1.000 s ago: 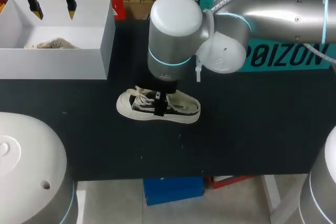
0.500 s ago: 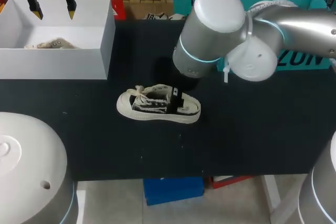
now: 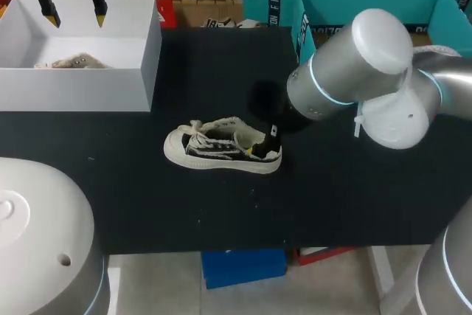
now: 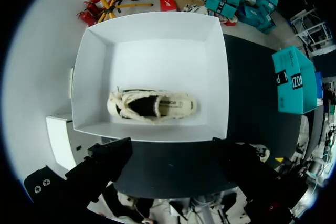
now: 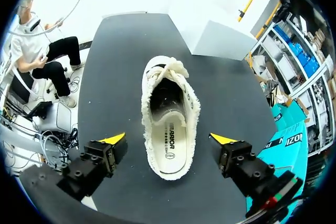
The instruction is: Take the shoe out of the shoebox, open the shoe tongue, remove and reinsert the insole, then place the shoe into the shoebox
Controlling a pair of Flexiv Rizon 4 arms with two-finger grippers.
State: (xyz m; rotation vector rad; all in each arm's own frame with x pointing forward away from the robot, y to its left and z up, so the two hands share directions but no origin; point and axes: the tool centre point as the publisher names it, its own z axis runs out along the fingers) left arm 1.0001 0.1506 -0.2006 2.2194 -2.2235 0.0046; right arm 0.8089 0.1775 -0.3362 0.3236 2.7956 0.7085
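**Sneaker out on the bench, right hand poised wide over its heel**

The sneaker [image 5: 169, 121] stands upright on its sole on the dark bench [image 3: 354, 204], out of the box. Its heel is directly under the right hand [image 5: 168, 139] and its toe points away ahead of the fingers. The mouth of the shoe gapes, with laces and tongue bunched toward the toe, and the insole [image 5: 169, 148] lies flat inside. I would guess the insole is either waiting to be pulled or already back in; nothing here settles which.

The right hand is spread wide and holds nothing, one yellow tip to each side of the heel and both clear of the canvas. Held square over the opening like that, it looks lined up to come down either into the shoe or around its heel end.

Well off beyond the toe, the white shoebox [image 3: 151, 49] sits open-topped at the bench's far corner. The left hand [image 3: 75, 14] hangs over it, fingers apart and empty, above a second sneaker [image 4: 152, 104] standing on the box floor. My reading is that it is parked there out of the way, placed to steady the box when the shoe goes back.
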